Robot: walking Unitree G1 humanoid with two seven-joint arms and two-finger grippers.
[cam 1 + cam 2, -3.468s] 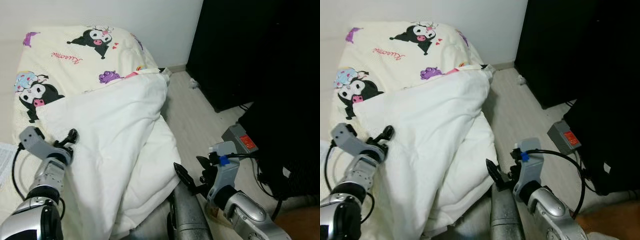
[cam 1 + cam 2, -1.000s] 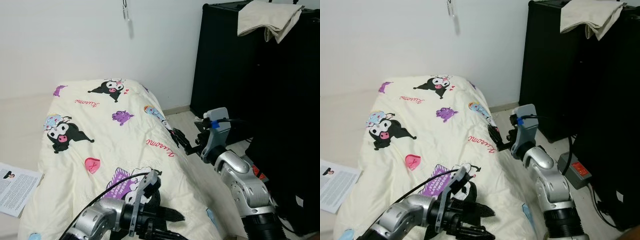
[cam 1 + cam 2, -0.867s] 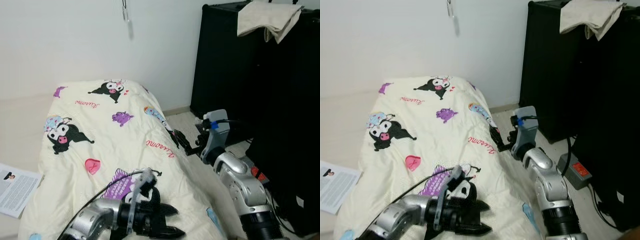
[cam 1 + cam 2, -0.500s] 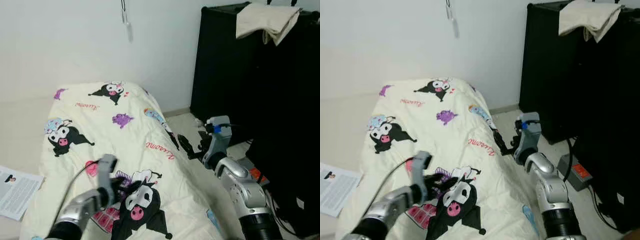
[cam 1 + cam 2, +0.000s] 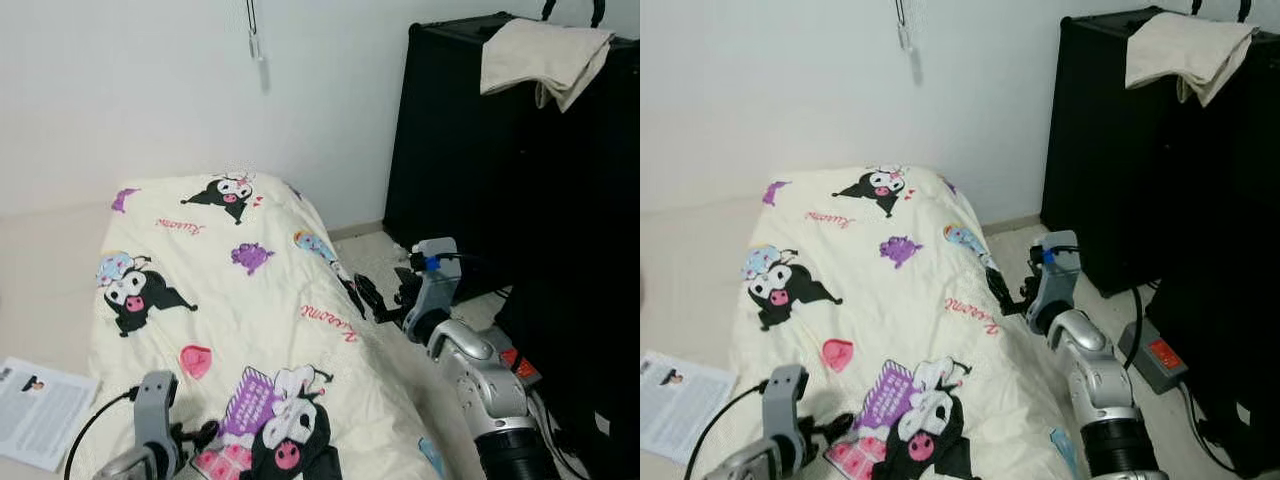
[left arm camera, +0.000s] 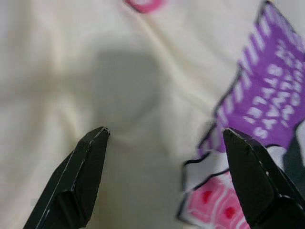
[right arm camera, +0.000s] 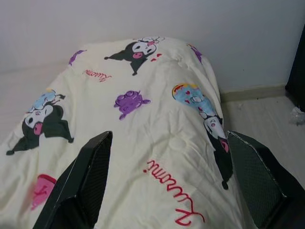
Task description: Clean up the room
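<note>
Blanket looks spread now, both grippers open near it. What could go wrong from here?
1. The left gripper sits low over the blanket; pulling back, a finger might snag and rumple it.
2. The right gripper is at the blanket's side edge and could drag it off.
3. The paper lies on the floor beside the bed, so a step could land on it.

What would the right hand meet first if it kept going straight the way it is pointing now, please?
Most likely the blanket. The right hand, open at the blanket's edge, points across it toward the wall; how steeply is hard to judge.
</note>
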